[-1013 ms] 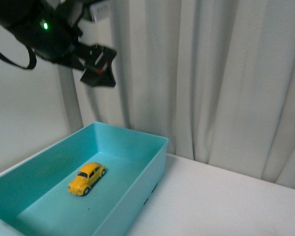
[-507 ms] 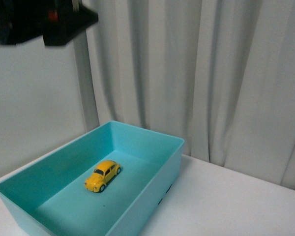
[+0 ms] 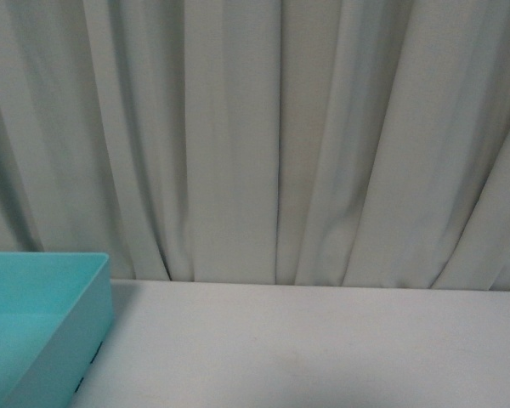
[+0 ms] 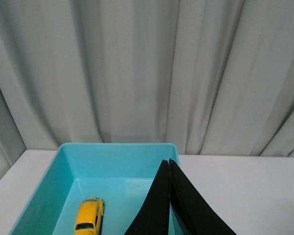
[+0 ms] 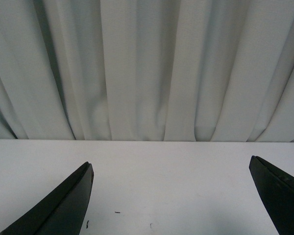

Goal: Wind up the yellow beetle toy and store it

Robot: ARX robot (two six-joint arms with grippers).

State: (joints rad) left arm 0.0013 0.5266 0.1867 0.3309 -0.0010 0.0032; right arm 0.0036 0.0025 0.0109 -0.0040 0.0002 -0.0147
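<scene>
The yellow beetle toy lies on the floor of the teal bin in the left wrist view. My left gripper is shut and empty, above the bin's near right part, apart from the toy. In the front view only a corner of the teal bin shows at the lower left; the toy and both arms are out of that view. My right gripper is open and empty over the bare white table.
A pale pleated curtain hangs behind the white table. A few small dark specks lie on the table under the right gripper.
The front view has swung right: the bin slid to the lower left edge, the toy left the view, and the left arm is no longer seen there.
</scene>
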